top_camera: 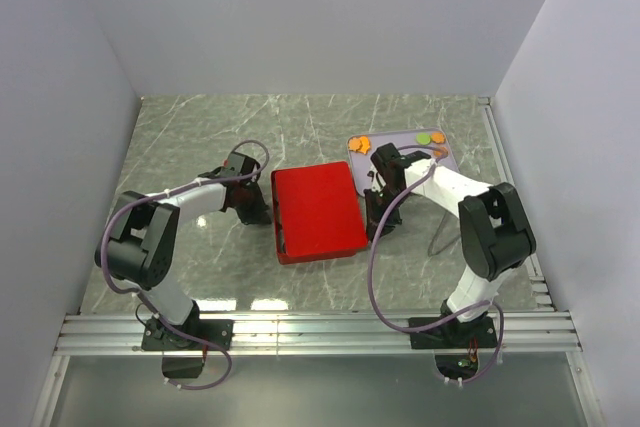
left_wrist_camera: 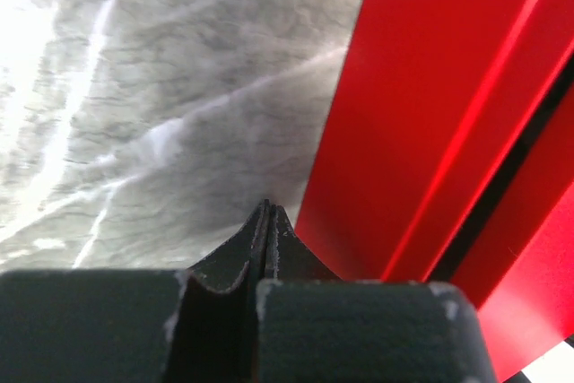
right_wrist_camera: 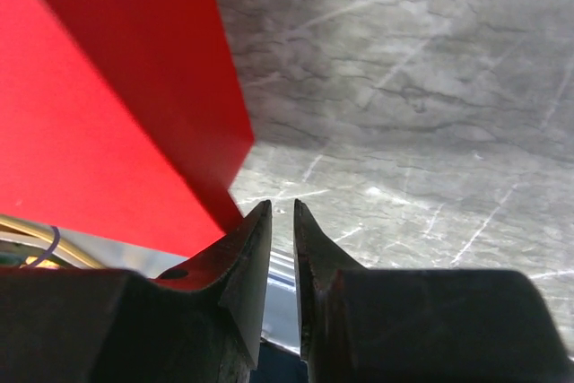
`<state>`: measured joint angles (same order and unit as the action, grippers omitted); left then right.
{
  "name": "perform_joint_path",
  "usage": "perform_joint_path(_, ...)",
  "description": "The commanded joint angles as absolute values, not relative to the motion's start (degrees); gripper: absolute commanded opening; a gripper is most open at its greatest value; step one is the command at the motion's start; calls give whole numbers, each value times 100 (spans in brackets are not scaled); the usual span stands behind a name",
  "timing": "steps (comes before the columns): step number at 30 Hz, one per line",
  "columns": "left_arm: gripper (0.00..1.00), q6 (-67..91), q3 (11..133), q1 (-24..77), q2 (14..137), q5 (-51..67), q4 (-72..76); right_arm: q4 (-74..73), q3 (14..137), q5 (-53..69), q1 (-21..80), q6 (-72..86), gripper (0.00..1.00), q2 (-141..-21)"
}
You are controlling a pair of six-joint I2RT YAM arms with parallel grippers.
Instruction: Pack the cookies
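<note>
A red box [top_camera: 318, 212] with a gap at the left of its lid lies flat in the middle of the table. The cookies [top_camera: 360, 144] lie on a lilac tray [top_camera: 397, 138] behind it at the right: orange pieces at the tray's left end, a green disc [top_camera: 424, 139] and orange ones at its right end. My left gripper [top_camera: 262, 217] is shut and empty, low at the box's left side [left_wrist_camera: 448, 114], its tips [left_wrist_camera: 269, 208] just off the red wall. My right gripper [top_camera: 378, 229] sits low at the box's right side [right_wrist_camera: 99, 114]; its jaws [right_wrist_camera: 282, 206] stand a narrow gap apart with nothing between them.
White walls close the table on three sides. A metal rail [top_camera: 320, 327] runs along the near edge by the arm bases. The right forearm [top_camera: 440, 182] lies over the middle of the tray. A violet cable [top_camera: 375, 277] hangs from the right arm.
</note>
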<state>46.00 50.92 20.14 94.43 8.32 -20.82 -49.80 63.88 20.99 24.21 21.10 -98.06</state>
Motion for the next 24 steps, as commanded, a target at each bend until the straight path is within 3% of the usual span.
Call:
perform_joint_path(1,1,4728,5229,2136,9527,817,-2048,-5106,6688,2215,2514,2030,23,-9923)
perform_joint_path(24,1,4913,5036,2285,9475,967,-1872,-5115,7216,2312,2883,2171,20,-10309)
